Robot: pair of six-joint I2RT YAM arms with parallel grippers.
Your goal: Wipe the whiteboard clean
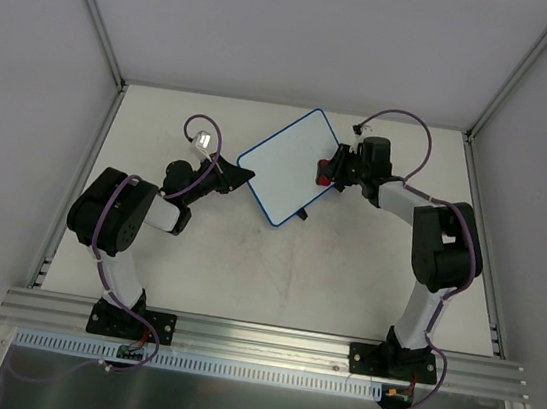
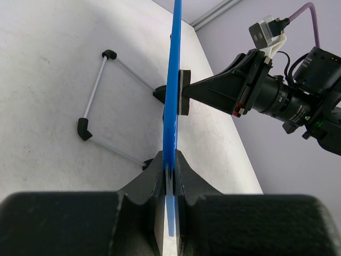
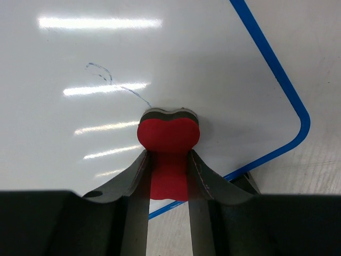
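Observation:
The whiteboard (image 1: 289, 161), white with a thin blue rim, sits tilted at the back middle of the table. My left gripper (image 1: 240, 173) is shut on its left edge; the left wrist view shows the blue rim (image 2: 171, 96) edge-on between the jaws. My right gripper (image 1: 329, 168) is shut on the red bone-shaped eraser (image 3: 168, 144) and presses its dark felt face against the board (image 3: 133, 69) near the right edge. A faint thin marker trace (image 3: 112, 80) remains on the board just up-left of the eraser.
The board's wire stand with black feet (image 2: 85, 128) rests on the white table (image 1: 274, 275) behind the board. Grey walls enclose the table at left, back and right. An aluminium rail (image 1: 266, 340) runs along the near edge.

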